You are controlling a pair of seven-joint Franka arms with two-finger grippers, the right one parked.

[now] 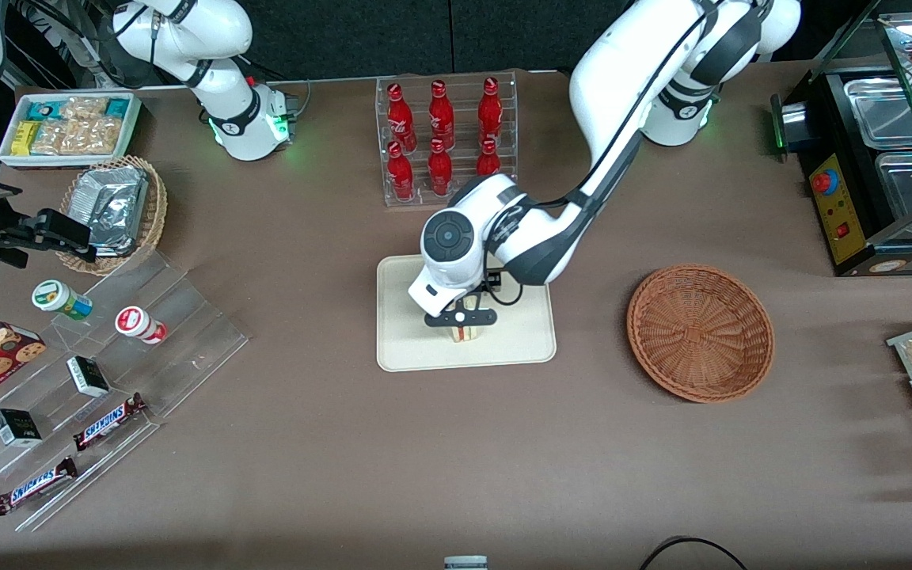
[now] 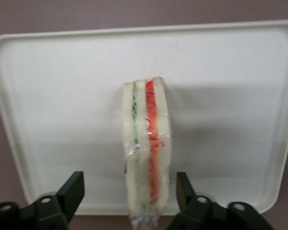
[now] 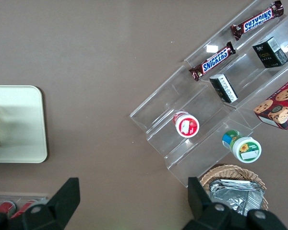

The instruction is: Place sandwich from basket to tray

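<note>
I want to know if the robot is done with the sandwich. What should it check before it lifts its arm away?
1. Sandwich on the tray: ok.
2. Gripper open, fingers apart from the bread: ok.
3. Sandwich away from the tray rim: ok.
4. Basket has no sandwich in it: ok.
5. Sandwich stays standing on its edge once left alone: cannot tell.
</note>
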